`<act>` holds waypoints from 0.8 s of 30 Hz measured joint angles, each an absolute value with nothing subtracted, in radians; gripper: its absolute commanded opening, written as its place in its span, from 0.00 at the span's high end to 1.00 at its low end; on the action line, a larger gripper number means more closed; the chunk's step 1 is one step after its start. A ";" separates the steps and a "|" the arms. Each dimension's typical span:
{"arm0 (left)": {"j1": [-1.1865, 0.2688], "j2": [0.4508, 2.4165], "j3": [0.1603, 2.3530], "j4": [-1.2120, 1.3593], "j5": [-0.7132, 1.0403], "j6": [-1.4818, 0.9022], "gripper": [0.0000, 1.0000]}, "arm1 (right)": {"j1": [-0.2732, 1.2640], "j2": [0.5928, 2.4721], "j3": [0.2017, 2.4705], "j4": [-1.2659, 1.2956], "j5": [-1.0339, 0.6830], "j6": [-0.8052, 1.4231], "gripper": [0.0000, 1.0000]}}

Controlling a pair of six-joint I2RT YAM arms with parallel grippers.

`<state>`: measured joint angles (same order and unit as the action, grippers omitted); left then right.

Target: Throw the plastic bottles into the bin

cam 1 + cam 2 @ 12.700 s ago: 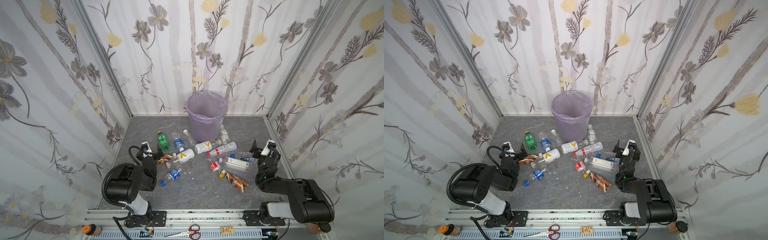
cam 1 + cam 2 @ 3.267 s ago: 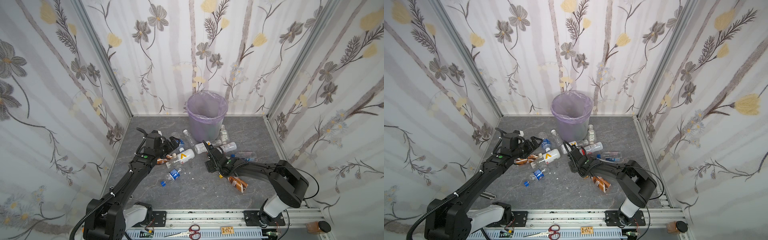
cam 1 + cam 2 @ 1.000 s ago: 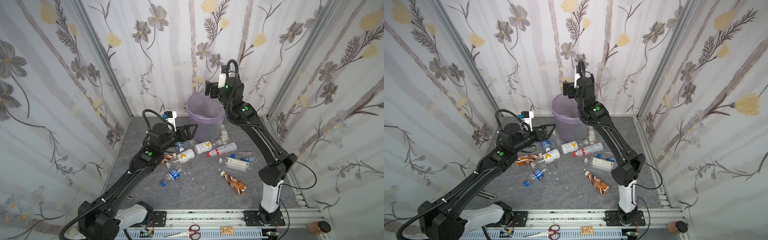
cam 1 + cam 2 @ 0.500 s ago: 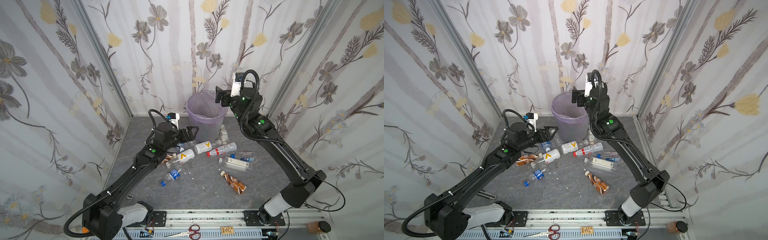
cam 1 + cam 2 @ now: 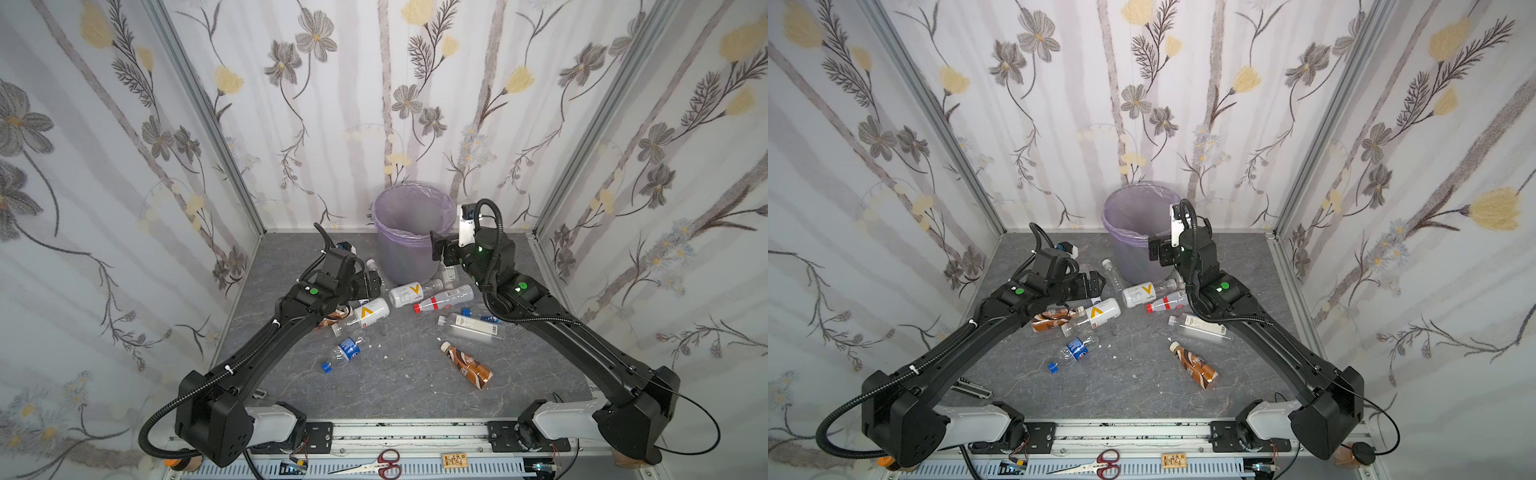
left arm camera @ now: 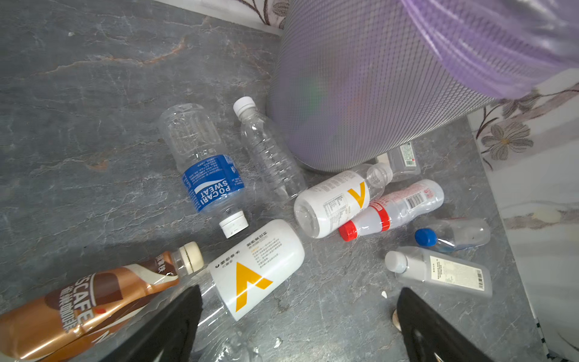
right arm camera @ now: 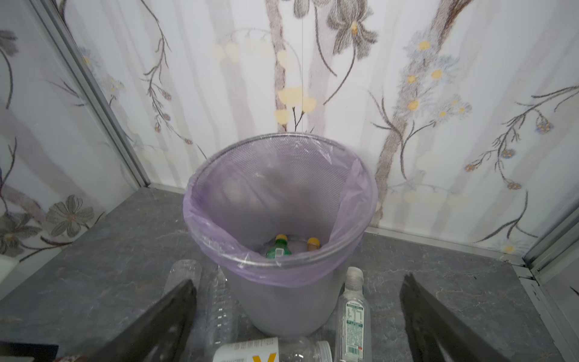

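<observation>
plastic bottles (image 6: 257,269) lie beneath the left hand (image 6: 299,293).

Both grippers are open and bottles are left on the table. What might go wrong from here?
1. The left gripper hangs open over a tight cluster: the white V bottle lies beside the brown bottle, so closing may catch both or scatter neighbours.
2. The right gripper sits close to the bin, with a clear bottle lying by its base; reaching there could nudge the bin.

Robot lab test cell, floral-papered panel walls (image 5: 353,104), aluminium corner posts (image 5: 199,99), base rail (image 5: 415,434), stone-look tabletop (image 5: 395,386).
</observation>
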<state>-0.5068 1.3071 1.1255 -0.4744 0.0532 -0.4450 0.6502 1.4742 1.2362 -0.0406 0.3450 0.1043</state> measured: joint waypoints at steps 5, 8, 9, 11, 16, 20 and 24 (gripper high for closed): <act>-0.545 1.321 1.122 -0.490 0.056 -0.417 0.00 | 0.652 1.436 1.071 -0.056 0.347 0.152 0.00; -0.569 1.345 1.107 -0.496 0.055 -0.392 0.00 | 0.657 1.411 0.993 -0.063 0.346 0.184 0.00; -0.574 1.353 1.102 -0.501 0.054 -0.390 0.00 | 0.662 1.398 0.965 -0.065 0.343 0.199 0.00; -0.579 1.372 1.091 -0.509 0.051 -0.368 0.00 | 0.669 1.381 0.918 -0.068 0.339 0.220 0.00; -0.598 1.433 1.079 -0.530 -0.015 -0.345 0.00 | 0.683 1.369 0.853 -0.072 0.317 0.255 0.00; -0.610 1.509 1.083 -0.546 -0.094 -0.319 0.00 | 0.683 1.359 0.833 -0.071 0.306 0.272 0.00; -0.622 1.578 1.096 -0.552 -0.145 -0.284 0.00 | 0.685 1.340 0.812 -0.060 0.293 0.279 0.00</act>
